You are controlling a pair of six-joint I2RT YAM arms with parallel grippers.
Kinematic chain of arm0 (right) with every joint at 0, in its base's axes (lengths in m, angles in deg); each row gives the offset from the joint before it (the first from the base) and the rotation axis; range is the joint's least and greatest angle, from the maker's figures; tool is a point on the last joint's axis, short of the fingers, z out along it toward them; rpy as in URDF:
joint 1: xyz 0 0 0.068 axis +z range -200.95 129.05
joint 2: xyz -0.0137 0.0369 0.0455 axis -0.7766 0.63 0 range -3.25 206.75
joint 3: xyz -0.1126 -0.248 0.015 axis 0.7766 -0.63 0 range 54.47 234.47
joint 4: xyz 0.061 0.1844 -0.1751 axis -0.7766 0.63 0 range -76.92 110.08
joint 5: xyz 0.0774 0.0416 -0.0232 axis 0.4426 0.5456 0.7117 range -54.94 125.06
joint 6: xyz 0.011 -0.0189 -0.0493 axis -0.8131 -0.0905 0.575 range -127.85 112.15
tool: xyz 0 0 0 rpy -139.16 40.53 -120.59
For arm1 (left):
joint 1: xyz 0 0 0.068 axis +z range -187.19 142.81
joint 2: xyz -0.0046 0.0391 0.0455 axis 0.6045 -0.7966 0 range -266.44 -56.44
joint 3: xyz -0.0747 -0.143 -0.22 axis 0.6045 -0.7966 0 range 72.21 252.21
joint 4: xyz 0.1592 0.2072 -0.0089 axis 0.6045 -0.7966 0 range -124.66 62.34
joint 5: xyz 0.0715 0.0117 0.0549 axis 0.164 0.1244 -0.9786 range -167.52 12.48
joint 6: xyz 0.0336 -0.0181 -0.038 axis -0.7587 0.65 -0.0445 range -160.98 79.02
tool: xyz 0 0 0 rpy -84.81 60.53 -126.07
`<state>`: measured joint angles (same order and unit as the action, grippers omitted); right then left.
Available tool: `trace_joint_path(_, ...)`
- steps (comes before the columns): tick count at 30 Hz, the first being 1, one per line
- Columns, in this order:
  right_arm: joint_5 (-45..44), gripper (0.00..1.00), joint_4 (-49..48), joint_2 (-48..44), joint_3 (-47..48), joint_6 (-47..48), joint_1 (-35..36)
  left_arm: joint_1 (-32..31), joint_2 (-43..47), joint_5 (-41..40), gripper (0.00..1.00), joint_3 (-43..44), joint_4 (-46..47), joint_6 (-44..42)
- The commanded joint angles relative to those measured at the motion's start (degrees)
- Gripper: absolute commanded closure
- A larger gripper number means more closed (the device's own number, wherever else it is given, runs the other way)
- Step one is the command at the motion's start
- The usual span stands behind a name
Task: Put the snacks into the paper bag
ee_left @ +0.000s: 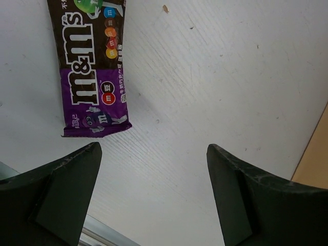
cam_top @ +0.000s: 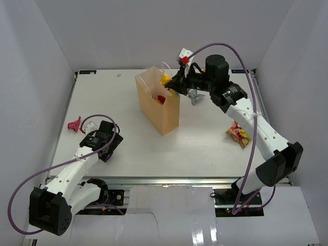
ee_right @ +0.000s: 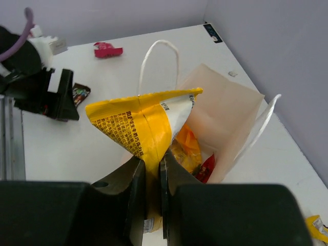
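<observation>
The tan paper bag [cam_top: 160, 111] stands upright mid-table, its mouth open in the right wrist view [ee_right: 225, 110]. My right gripper [cam_top: 175, 85] is over the bag's far rim, shut on a yellow packet [ee_right: 139, 122] that hangs above the opening [cam_top: 165, 79]. An orange packet [ee_right: 187, 147] and a red one [ee_right: 207, 168] lie inside the bag. My left gripper [ee_left: 154, 148] is open and empty, low over the table at the left [cam_top: 108, 133]. A dark purple M&M's packet [ee_left: 92, 66] lies flat just ahead of it to the left.
A pink-red packet [cam_top: 75, 123] lies near the left edge. A silver-grey packet [cam_top: 195, 96] lies behind the right gripper. A red-yellow packet [cam_top: 238, 135] lies at the right, beside the right arm. White walls close in three sides.
</observation>
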<state>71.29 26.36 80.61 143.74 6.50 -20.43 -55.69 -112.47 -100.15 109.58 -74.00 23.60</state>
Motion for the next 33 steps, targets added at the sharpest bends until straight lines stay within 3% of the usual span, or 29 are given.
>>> trace_joint_path(1,-15.4,0.92,-6.9,3.1,4.5,-7.8,4.3,0.2,0.9,-1.9,0.06,0.8,-1.2,1.4)
trace_joint_path(6,-41.8,0.9,-14.0,6.7,3.6,-7.3,12.0,0.3,1.4,-3.6,0.06,1.1,-4.2,3.2)
trace_joint_path(10,-47.8,0.82,-18.8,8.2,2.0,-6.0,13.6,0.4,1.5,-5.1,0.06,1.5,-6.6,4.6)
trace_joint_path(17,-46.8,0.35,-19.3,8.3,0.8,-5.9,13.7,0.8,0.6,-9.0,0.06,2.5,-10.9,7.5)
trace_joint_path(19,-45.9,0.26,-19.2,7.4,0.5,-5.8,13.7,1.4,-0.9,-8.8,0.07,2.9,-10.7,7.4)
trace_joint_path(23,-43.5,0.21,-17.1,4.8,0.5,-5.0,13.5,4.1,-4.5,-7.9,0.07,3.9,-10.2,5.4)
trace_joint_path(29,-20.4,0.06,-7.8,0.1,-3.0,0.8,5.5,10.4,-11.0,-4.0,0.1,5.2,-6.6,-1.1)
trace_joint_path(33,-4.6,0.04,-4.1,-3.2,-8.4,3.1,-3.4,14.1,-15.5,0.6,0.11,3.8,1.2,-7.6)
